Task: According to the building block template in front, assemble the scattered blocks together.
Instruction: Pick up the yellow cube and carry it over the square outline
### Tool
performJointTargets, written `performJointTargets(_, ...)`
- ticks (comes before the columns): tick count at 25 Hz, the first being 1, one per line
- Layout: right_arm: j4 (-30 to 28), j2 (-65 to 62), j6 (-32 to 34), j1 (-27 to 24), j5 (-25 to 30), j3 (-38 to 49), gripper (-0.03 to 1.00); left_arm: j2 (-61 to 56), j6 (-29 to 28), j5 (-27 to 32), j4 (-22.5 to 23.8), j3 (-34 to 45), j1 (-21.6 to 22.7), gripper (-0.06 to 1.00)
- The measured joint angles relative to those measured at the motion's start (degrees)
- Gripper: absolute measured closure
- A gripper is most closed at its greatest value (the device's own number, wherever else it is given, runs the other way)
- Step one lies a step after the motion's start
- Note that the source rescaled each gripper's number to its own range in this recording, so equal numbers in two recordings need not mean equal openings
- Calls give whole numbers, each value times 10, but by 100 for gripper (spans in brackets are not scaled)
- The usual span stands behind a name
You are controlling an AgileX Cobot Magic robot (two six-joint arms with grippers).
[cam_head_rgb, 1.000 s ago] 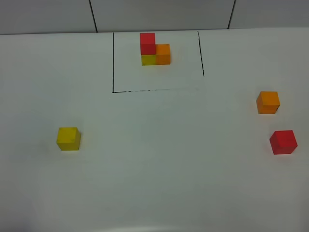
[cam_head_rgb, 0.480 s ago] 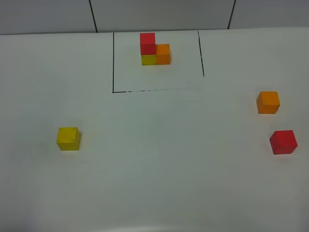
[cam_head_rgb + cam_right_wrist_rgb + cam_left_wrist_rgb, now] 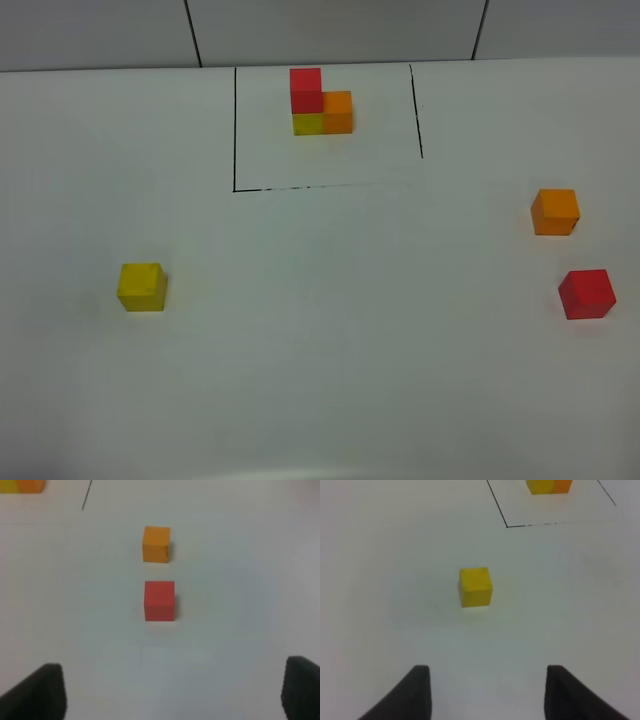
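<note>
The building block template (image 3: 320, 102) stands at the table's far side inside a drawn black rectangle: red on yellow, orange beside it. Of the scattered blocks, the yellow cube (image 3: 142, 287) lies alone at the left, while the orange cube (image 3: 555, 211) and the red cube (image 3: 586, 293) lie at the right. In the left wrist view my left gripper (image 3: 485, 672) is open, short of the yellow cube (image 3: 475, 586). The right gripper (image 3: 175, 672) is wide open, with the red cube (image 3: 159, 600) ahead of it and the orange cube (image 3: 156, 543) beyond. Neither gripper shows in the exterior view.
The white table (image 3: 330, 330) carries only these blocks. A wall with dark seams (image 3: 193, 32) rises behind the table's far edge. Part of the template (image 3: 549, 486) shows at the edge of the left wrist view.
</note>
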Motion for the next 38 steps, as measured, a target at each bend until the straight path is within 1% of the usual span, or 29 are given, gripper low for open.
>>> performJointTargets(2, -3, 0, 0, 0, 0, 0, 22, 1, 0, -1, 0, 0, 0, 78)
performJointTargets(3, 0, 0, 0, 0, 0, 0, 22, 4, 0, -4, 0, -1, 0, 75)
performJointTargets(4, 0, 0, 0, 0, 0, 0, 22, 10, 0, -14, 3, -6, 0, 69)
performJointTargets(5, 0, 0, 0, 0, 0, 0, 22, 18, 0, -30, 6, -9, 0, 60)
performJointTargets(7, 2, 0, 0, 0, 0, 0, 22, 45, 1, -74, 9, -13, 0, 39)
performJointTargets(9, 3, 0, 0, 0, 0, 0, 22, 82, 1, -112, 9, -20, 0, 12)
performJointTargets(10, 3, 0, 0, 0, 0, 0, 22, 108, 1, -125, 8, -24, 0, 4)
performJointTargets(11, 3, 0, 0, 0, 0, 0, 22, 134, 2, -132, 4, -30, 0, -1)
performJointTargets(12, 3, 0, 0, 0, 0, 0, 22, 167, 2, -136, 2, -39, 0, -4)
performJointTargets(13, 3, 0, 0, 0, 0, 0, 22, 204, 3, -137, 1, -48, 0, -6)
performJointTargets(19, 4, 0, 0, 0, 0, 0, 22, 447, 3, -127, -1, -143, 0, -5)
performJointTargets(23, 4, 0, 0, 0, 0, 0, 22, 618, 3, -107, -20, -199, -3, -4)
performJointTargets(25, 4, 0, 0, 0, 0, 0, 22, 697, 10, -107, -22, -215, -18, -3)
performJointTargets(27, 4, 0, 0, 0, 0, 0, 22, 757, 7, -119, -22, -225, -49, -2)
performJointTargets(30, 4, 0, 0, 0, 0, 0, 22, 834, -38, -157, -3, -246, -94, -2)
performJointTargets(33, 4, 0, 0, 0, 0, 0, 22, 902, -104, -167, 43, -278, -121, -2)
performJointTargets(35, 4, 0, 0, 0, 0, 0, 22, 937, -124, -167, 59, -296, -128, -2)
performJointTargets(38, 4, 0, 0, 0, 0, 0, 22, 983, -125, -160, 64, -326, -141, -1)
